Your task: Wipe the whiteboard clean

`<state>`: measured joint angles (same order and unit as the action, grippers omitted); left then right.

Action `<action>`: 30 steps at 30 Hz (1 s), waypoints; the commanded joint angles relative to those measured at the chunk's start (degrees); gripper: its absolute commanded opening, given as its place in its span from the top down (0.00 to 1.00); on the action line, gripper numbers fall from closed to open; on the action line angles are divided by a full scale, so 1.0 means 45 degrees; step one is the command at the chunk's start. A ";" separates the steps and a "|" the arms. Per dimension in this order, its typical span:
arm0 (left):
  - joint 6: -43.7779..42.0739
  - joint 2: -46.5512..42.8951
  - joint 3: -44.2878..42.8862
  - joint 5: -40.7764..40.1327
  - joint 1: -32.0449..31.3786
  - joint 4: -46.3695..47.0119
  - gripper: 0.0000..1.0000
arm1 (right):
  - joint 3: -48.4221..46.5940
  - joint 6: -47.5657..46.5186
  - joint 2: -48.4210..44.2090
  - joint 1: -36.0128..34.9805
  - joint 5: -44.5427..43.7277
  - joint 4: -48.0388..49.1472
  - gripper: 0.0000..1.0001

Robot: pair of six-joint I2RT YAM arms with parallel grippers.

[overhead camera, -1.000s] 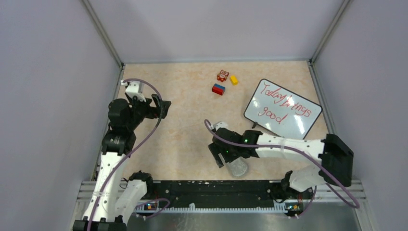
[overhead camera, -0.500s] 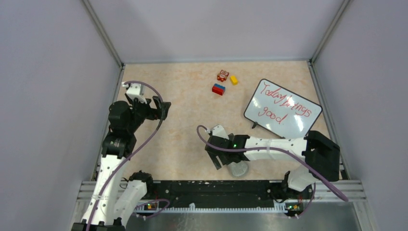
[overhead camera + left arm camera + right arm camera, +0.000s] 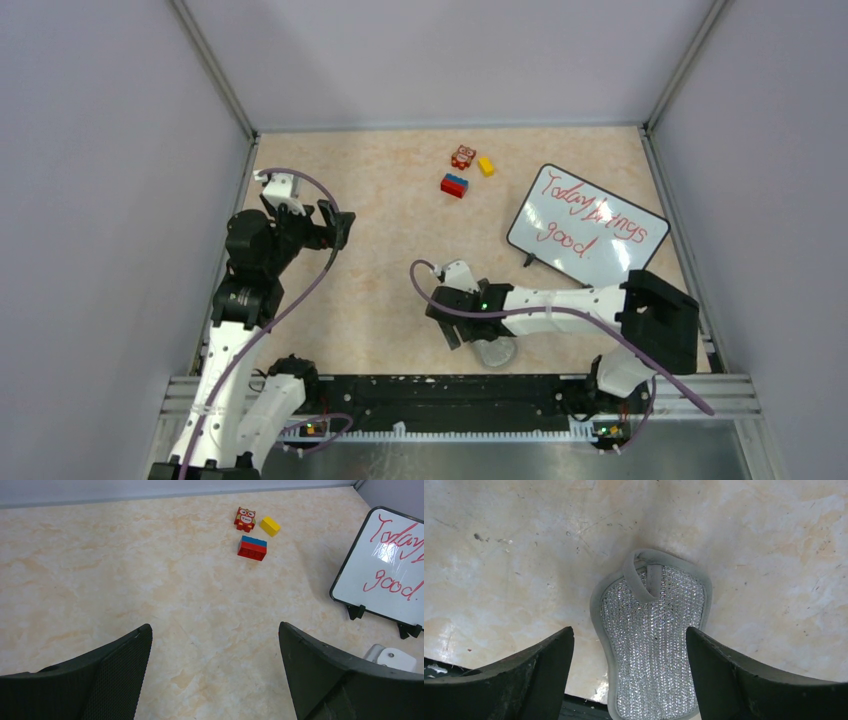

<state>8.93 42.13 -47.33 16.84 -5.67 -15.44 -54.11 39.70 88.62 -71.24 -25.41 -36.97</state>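
Grey panel walls close in a pale marbled bench. The whiteboard stands propped on its small feet at the far right, red handwriting still across its whole face, so no wiping has begun. At the near edge, roughly centre, a grey mesh pad lies flat with its loop toward the far side. The right end effector hangs over it with its fingers spread to either side of the pad, pinching nothing. That looks like the line-up for picking the pad up as the wiper. The left end effector is at the far left, spread wide and empty, probably parked clear of the work. Three toy bricks sit at the far middle, apart from the board.

Against a second ago, the right arm has drawn its elbow in to the left and its wrist has shifted slightly left over the pad. The left arm and the board are unchanged.
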 commanded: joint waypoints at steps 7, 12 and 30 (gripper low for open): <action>-0.0149 -0.0073 0.0137 -0.0061 -0.0029 0.0541 0.01 | 0.0800 0.0338 0.0718 -0.0104 0.0114 0.1660 0.34; -0.0146 -0.0043 0.0136 -0.0047 -0.0029 0.0541 0.01 | 0.1086 0.0259 0.1176 -0.0089 0.0051 0.2122 0.41; -0.0168 0.0163 0.0166 -0.0027 -0.0010 0.0558 0.01 | 0.1703 0.0251 0.0396 -0.0101 -0.0338 0.2606 1.00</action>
<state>8.86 42.57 -47.00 16.82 -5.67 -15.44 -48.29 40.05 90.54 -71.35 -28.05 -26.17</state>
